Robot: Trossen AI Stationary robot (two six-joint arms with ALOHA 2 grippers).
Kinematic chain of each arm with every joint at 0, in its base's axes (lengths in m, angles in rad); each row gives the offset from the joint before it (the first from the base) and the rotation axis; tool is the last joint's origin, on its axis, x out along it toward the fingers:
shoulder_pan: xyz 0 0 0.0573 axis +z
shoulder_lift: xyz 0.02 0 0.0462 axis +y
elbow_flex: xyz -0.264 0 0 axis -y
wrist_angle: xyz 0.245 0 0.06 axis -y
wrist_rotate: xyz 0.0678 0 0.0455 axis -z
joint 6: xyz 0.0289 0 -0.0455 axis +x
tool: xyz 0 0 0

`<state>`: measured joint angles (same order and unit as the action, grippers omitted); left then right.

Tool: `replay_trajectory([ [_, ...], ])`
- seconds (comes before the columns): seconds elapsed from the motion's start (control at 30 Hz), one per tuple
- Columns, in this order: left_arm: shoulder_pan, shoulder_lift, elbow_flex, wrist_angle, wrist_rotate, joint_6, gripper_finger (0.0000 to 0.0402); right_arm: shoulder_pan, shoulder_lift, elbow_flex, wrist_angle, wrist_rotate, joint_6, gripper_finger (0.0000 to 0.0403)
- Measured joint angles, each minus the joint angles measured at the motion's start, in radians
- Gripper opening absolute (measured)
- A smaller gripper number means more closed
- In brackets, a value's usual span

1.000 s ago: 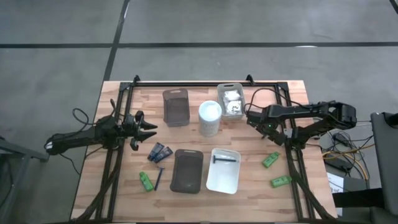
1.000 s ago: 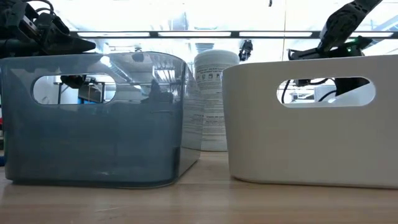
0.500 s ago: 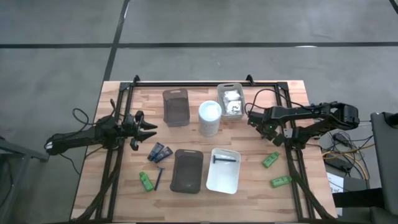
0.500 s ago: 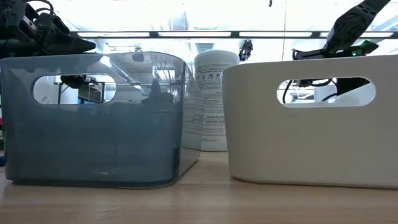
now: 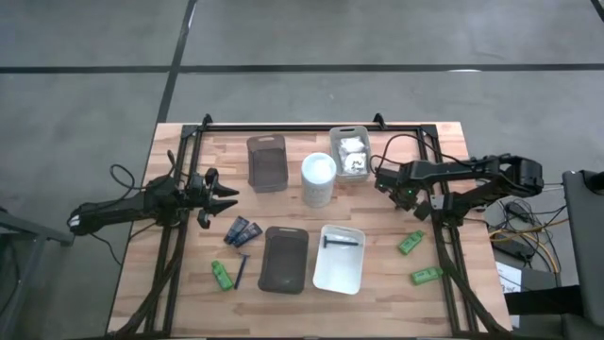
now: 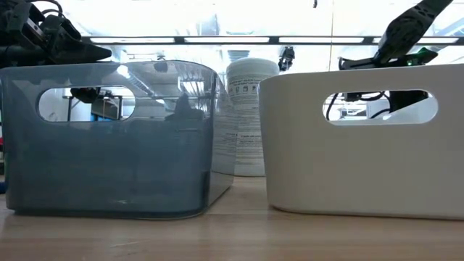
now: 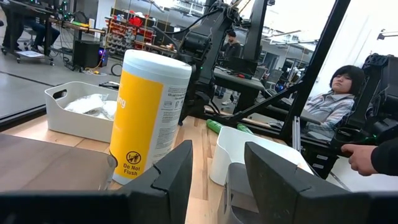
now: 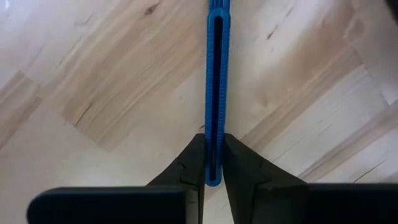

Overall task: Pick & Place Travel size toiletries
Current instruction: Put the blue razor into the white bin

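Left gripper (image 5: pixel 226 195) waits at the left side of the wooden plank tabletop (image 5: pixel 189 283), fingers spread, nothing between them. Just beside it toward the front: two dark navy tubes (image 5: pixel 243 230), side by side. Further front: a small bright green bottle (image 5: pixel 221 275) with a slim dark razor with blue handle (image 5: pixel 242 271) just beside it on the right.

Centre: a dark grey rectangular tray (image 5: pixel 284 258) at the front, a clear smoky rectangular tray (image 5: pixel 266 162) at the back, a tall white cylinder canister (image 5: pixel 319 179) beside that one. A white rectangular tray (image 5: pixel 340 259) sits right of the grey tray, with a second dark razor (image 5: pixel 342 243) lying inside near its back wall. A small white tray (image 5: pixel 349 154) at the back holds white clear-wrapped packets (image 5: pixel 353 146).

Right gripper (image 5: pixel 394 189) is down at the tabletop just right of the packet tray. Right wrist view: the fingers (image 8: pixel 186 167) are clamped on a thin blue strip-shaped item (image 8: pixel 217 74), bare wood behind it; can't tell what the item is.

Right front: two more green bottles (image 5: pixel 411 243) (image 5: pixel 426 275) lie on the tabletop, apart from the right gripper, toward the front of it.
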<state>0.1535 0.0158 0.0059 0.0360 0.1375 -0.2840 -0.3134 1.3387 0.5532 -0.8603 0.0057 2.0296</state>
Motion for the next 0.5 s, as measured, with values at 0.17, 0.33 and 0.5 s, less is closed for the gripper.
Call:
replay_trajectory([
  [0.17, 0.0, 0.0, 0.0, 0.0, 0.0, 0.0, 0.0151, 0.0, 0.0, 0.017, -0.007, -0.023, -0.087, 0.0055],
  [0.33, 0.0, 0.0, 0.0, 0.0, 0.0, 0.0, 0.0151, 0.002, 0.001, 0.025, 0.01, -0.074, -0.238, 0.0061],
  [0.5, 0.0, 0.0, 0.0, 0.0, 0.0, 0.0, 0.0151, 0.004, 0.001, 0.025, 0.009, -0.109, -0.531, 0.0045],
])
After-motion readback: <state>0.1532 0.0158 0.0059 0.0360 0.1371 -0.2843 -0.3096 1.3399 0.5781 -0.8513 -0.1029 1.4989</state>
